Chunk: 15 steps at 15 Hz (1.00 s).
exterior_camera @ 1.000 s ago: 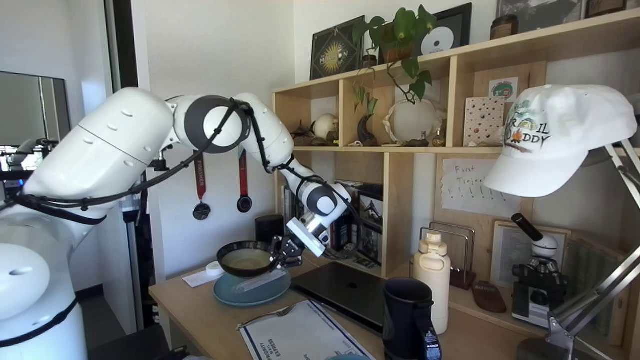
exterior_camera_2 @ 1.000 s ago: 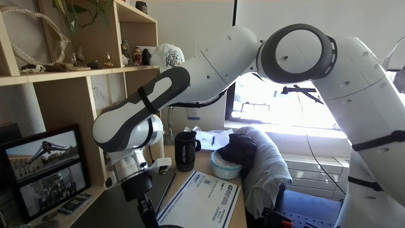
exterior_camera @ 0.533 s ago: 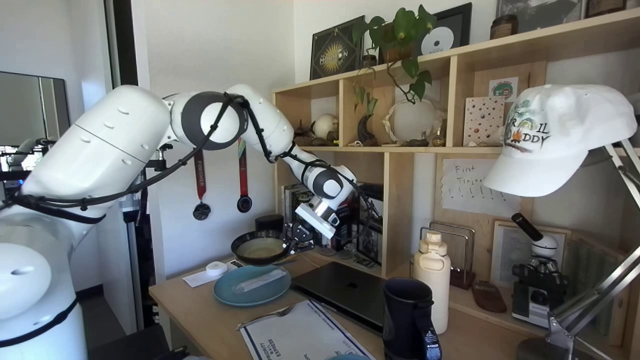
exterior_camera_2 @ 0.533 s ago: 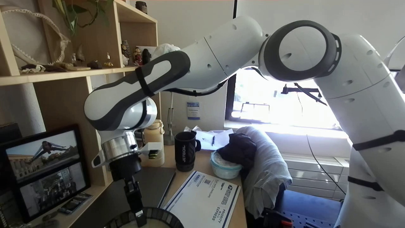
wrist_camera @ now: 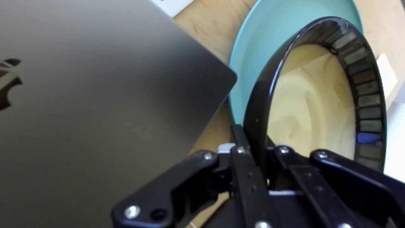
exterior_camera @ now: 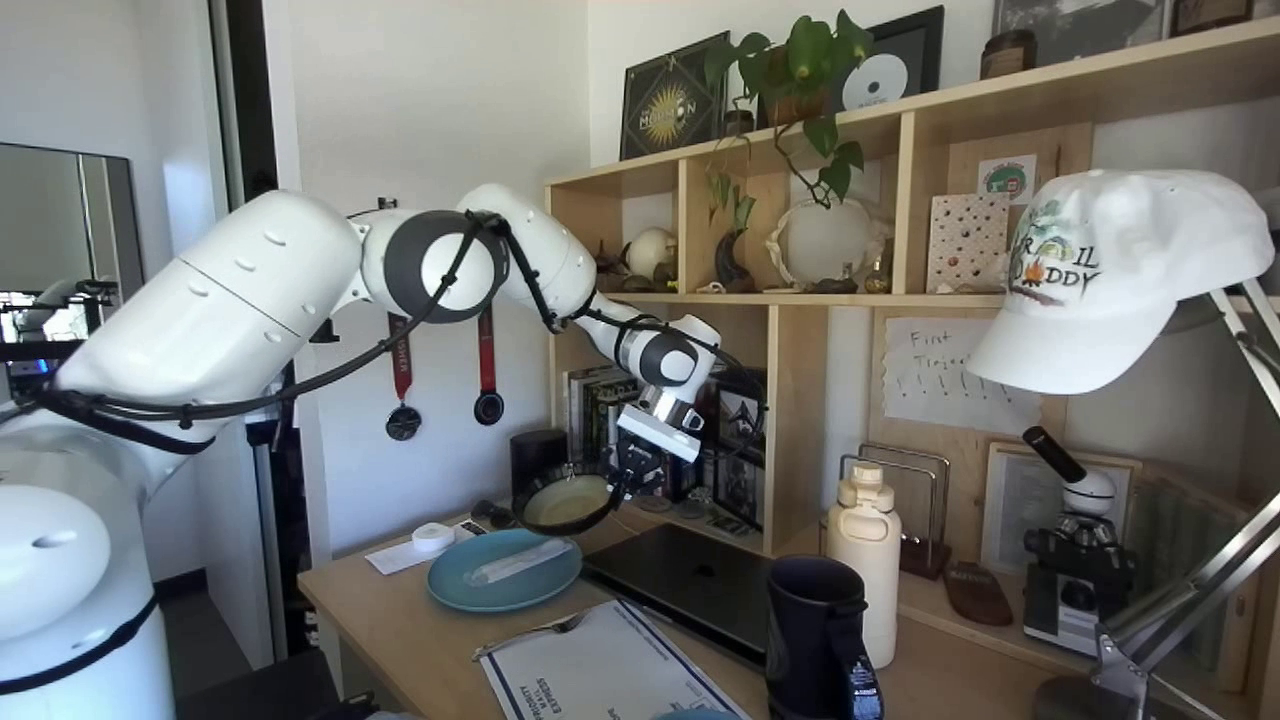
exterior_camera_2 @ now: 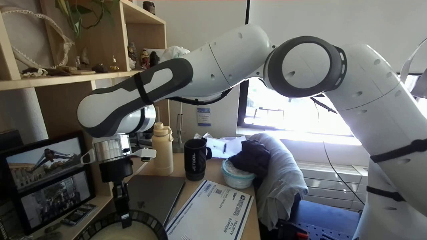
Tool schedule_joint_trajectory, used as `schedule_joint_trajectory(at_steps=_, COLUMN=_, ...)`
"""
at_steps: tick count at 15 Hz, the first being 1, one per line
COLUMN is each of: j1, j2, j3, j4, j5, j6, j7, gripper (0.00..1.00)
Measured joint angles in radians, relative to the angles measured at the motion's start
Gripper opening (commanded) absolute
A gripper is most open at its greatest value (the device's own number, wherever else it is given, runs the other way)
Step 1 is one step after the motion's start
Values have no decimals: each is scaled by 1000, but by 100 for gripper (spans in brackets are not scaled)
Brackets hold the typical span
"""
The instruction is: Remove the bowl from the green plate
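My gripper is shut on the near rim of the bowl, one finger outside the wall and one inside. The bowl is tan inside with a dark, patterned rim. It hangs tilted in the air, behind and right of the green plate, apart from it. An exterior view shows the gripper on the rim, with the bowl cut off by the bottom edge. In the wrist view the gripper pinches the bowl, which covers part of the plate below.
A clear plastic packet lies on the plate. A closed laptop lies beside it, with a mail envelope and fork in front. A black mug and cream bottle stand right. Shelves rise behind.
The gripper has carried the bowl from above the plate rightward and back toward the shelves. The bowl is more tilted. The plate and its packet have stayed put.
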Motion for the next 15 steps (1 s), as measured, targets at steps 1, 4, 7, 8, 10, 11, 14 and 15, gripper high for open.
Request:
schedule_joint_trajectory(at_steps=1, j1=7, j2=17, j3=0, j4=22, j5=-12, j6=15, j7=0, gripper=5)
schedule_joint_trajectory(at_steps=4, j1=28, j2=72, j3=0, j4=98, j5=-48, j6=30, j7=0, gripper=5)
schedule_joint_trajectory(at_steps=7, j1=51, j2=126, j3=0, j4=182, j5=-80, j6=30, j7=0, gripper=5)
schedule_joint_trajectory(at_steps=8, j1=58, j2=143, j3=0, j4=210, j5=-89, j6=30, j7=0, gripper=5)
schedule_joint_trajectory(at_steps=10, j1=69, j2=176, j3=0, j4=265, j5=-98, j6=28, j7=0, gripper=5)
schedule_joint_trajectory(at_steps=11, j1=74, j2=192, j3=0, j4=293, j5=-102, j6=26, j7=0, gripper=5)
schedule_joint_trajectory(at_steps=14, j1=87, j2=240, j3=0, j4=377, j5=-108, j6=2, j7=18, gripper=5)
schedule_joint_trajectory(at_steps=15, j1=91, j2=256, j3=0, j4=405, j5=-108, j6=-14, j7=27, gripper=5)
